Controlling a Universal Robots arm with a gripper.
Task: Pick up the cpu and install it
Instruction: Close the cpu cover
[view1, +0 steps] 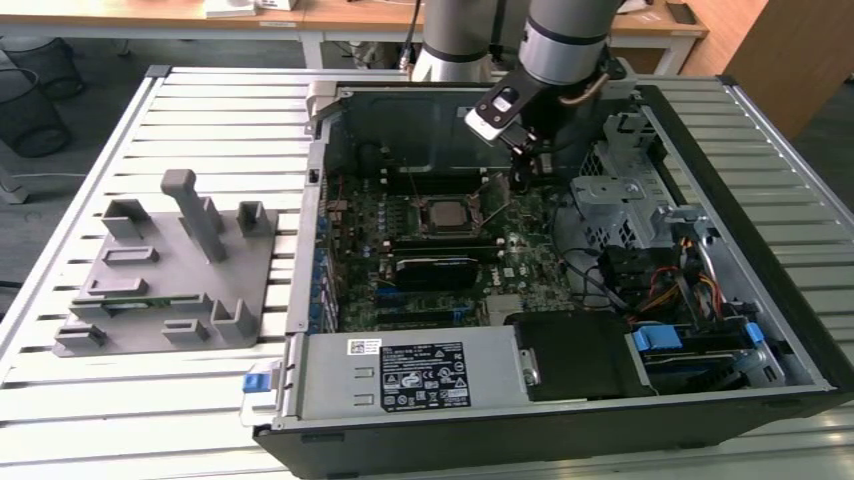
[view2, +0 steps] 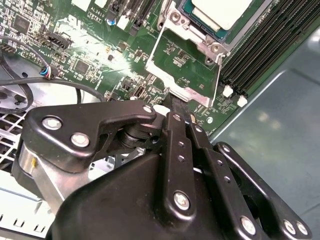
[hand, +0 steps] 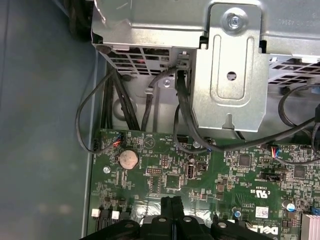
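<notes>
Cpu (view2: 220, 10): flat square, pale shiny metal top, seated in socket on green motherboard (view2: 90, 55). Socket's thin steel frame (view2: 192, 94) hinged open, tilted toward tool (view2: 175, 101). Tool's slim black fingers pressed together, nothing clamped; tip at frame's edge, possibly touching. Grey plastic fixture tray (view1: 167, 270), upright blocks, set on slatted tabletop (view1: 200, 110) beside case.

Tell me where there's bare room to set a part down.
Free: the slatted table on the exterior view's left, behind and in front of the grey tray. Crowded: inside the computer case, where the gripper hangs by the cpu among cables.
</notes>
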